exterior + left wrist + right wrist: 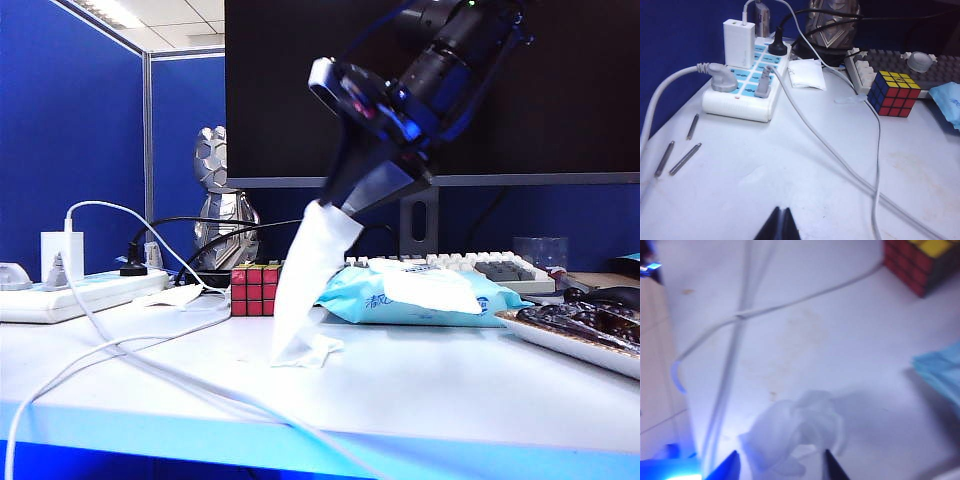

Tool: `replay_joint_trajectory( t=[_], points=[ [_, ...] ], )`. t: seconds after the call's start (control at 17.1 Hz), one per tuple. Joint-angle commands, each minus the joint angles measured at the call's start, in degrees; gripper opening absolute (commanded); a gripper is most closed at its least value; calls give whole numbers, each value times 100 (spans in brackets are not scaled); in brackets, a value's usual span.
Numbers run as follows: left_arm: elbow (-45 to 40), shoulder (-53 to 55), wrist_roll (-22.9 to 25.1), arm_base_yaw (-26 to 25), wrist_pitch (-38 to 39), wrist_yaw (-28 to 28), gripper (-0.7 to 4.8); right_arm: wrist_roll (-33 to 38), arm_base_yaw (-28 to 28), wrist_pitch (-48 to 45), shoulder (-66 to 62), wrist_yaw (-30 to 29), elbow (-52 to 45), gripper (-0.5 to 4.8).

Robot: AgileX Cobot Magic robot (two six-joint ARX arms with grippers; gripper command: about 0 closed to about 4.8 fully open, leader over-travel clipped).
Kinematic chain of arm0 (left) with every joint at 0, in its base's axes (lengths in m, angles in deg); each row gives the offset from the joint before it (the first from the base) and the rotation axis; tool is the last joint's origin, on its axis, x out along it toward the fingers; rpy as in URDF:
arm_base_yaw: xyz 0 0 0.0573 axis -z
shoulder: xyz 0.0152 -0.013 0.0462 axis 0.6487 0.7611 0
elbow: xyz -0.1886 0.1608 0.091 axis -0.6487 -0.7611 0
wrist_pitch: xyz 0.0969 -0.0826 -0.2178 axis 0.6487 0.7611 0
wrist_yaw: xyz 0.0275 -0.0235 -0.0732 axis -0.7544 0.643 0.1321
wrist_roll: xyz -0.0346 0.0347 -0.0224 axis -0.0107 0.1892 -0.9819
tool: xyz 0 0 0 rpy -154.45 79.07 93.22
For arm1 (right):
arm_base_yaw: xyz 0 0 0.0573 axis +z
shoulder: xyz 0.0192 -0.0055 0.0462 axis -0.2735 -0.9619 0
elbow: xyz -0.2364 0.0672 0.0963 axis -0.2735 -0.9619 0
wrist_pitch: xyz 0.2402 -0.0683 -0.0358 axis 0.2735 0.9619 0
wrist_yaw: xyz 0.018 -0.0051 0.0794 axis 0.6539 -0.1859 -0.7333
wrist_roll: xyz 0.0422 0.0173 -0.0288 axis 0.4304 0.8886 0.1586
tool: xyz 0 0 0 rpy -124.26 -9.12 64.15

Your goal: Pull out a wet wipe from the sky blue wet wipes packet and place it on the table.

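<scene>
Soft cloth wet wipe [305,285], glossy plastic packet [420,295]

The sky blue wet wipes packet [420,297] carries small blue print on its side near the white flap, with characters that are too small and blurred to read. The white paper scrap [806,74] beside the power strip [742,85] shows a faint mark that is also not legible. No other text, number or brand can be read in any view.

Your limp white cloth wet wipe [308,280] hangs upright, its bottom crumpled on the white table [420,385], beside the sky blue plastic wipes packet [420,295].
</scene>
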Motion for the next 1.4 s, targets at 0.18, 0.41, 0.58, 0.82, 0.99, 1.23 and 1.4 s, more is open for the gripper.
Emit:
replay_joint_trajectory(
  t=[0.18, 0.41, 0.58, 0.82, 0.99, 1.23, 1.4],
  points=[
    [-7, -17, 2, -2, 66, 26, -1, -7, 157, -140, 138, -713, 26, 212],
    [-7, -17, 2, -2, 66, 22, -1, -4, 387, -514, 221, -588, 26, 297],
    [-7, -17, 2, -2, 66, 26, -1, -2, 470, -614, 221, -518, 26, 164],
    [-7, -17, 2, -2, 66, 26, -1, 0, 470, -621, 223, -535, 26, 1],
    [-7, -17, 0, -2, 66, 24, -1, 66, 470, -820, 404, -535, 31, 1],
    [-7, -17, 0, -2, 66, 24, -1, 304, 470, -879, 1093, -175, 671, 1],
    [-7, -17, 0, -2, 66, 24, -1, 527, 470, -901, 1657, 46, 1351, 1]
  ],
)
